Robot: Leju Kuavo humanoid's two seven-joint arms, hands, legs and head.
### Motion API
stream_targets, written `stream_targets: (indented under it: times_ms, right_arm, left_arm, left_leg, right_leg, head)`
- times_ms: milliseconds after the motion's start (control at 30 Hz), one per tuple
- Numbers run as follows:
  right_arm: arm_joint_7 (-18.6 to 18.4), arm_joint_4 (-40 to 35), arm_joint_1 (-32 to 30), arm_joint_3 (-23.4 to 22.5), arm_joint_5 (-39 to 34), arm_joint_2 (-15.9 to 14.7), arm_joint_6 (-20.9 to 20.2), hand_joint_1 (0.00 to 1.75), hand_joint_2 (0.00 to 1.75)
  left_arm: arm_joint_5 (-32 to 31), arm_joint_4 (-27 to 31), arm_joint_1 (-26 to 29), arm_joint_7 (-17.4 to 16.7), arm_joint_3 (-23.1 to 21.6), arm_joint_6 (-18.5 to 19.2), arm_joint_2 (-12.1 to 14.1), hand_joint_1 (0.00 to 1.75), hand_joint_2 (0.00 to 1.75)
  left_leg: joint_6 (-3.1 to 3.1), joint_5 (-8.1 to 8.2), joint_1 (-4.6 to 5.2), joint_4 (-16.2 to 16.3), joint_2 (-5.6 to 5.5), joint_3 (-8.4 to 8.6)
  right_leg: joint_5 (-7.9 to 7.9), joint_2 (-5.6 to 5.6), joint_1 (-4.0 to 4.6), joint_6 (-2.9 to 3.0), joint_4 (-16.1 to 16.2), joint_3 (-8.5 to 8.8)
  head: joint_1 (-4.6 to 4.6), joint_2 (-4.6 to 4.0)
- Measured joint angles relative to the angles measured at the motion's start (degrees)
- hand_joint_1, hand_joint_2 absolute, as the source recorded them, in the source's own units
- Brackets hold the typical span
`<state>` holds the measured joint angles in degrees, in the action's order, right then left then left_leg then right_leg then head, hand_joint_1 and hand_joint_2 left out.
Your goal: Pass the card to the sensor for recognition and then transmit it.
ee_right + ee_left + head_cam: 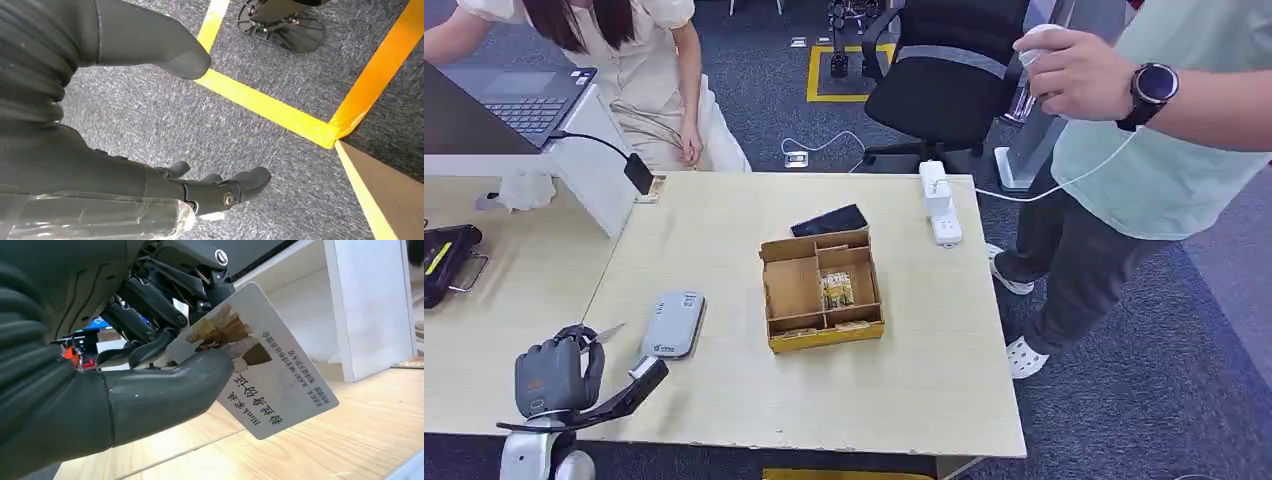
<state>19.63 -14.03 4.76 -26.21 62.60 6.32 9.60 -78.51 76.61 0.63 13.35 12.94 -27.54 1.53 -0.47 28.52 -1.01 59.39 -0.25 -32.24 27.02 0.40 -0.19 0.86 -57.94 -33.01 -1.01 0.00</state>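
Card [260, 365] pinched under thumb — fingers [150, 310] behind — left hand [559, 375].

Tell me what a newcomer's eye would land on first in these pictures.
First, the printed card pinched between the thumb and fingers of the left hand, low at the near left of the table, just short of the grey card reader. Next, the yellow cardboard divider box at the table's middle. The right hand hangs over grey carpet crossed by yellow floor tape.

Office or lab — laptop [519, 98], swivel chair [949, 75], carpet with yellow floor tape [270, 107]
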Motion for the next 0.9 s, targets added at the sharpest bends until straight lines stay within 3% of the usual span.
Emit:
stream_targets:
  times_ms: [167,300,400,733,900]
  right_arm:
    - [0.0,-0.1,0.0,-0.2,0.0,0.1,0.0,0.0,1.75]
    - [0.0,-0.2,0.0,-0.5,1.0,0.1,-0.2,0.0,1.75]
    - [-0.1,-0.2,0.1,-0.7,1.5,0.2,-0.2,0.0,1.75]
    - [-0.6,-0.2,0.3,-2.1,3.0,0.5,-0.5,0.0,1.75]
    - [-0.8,-0.3,0.5,-2.4,3.4,0.7,-0.9,0.0,1.75]
  left_arm:
    - [0.2,0.0,0.0,0.1,0.0,0.0,-0.6,1.75,1.75]
    - [5.4,0.5,0.0,5.4,0.1,0.1,-1.4,1.75,1.75]
    - [5.9,1.9,0.2,8.1,-0.2,0.3,-2.4,1.75,1.75]
    - [6.9,4.2,3.8,11.6,-6.6,-0.8,-3.9,1.75,1.75]
    - [4.3,4.2,4.9,10.8,-9.9,-3.8,-5.2,1.75,1.75]
  left_leg:
    - [0.0,0.0,0.0,0.0,0.0,0.0]
    - [0.0,0.0,0.0,0.0,0.0,0.0]
    - [0.0,0.0,0.0,0.0,0.0,0.01]
    - [0.0,0.0,0.01,0.0,0.0,0.0]
    - [0.0,0.0,0.01,0.0,0.0,0.0]
  right_leg:
    - [0.0,0.0,0.0,0.0,0.0,0.0]
    - [0.0,-0.01,0.0,0.0,0.0,0.0]
    - [-0.01,0.01,0.0,0.0,0.0,0.0]
    - [-0.01,0.0,-0.01,0.0,0.0,0.0]
    - [-0.01,-0.01,-0.01,-0.01,0.0,0.0]
  head:
    - [0.0,0.0]
    - [0.0,-0.02]
    - [0.02,0.0]
    - [0.0,0.0]
    - [0.0,-0.02]
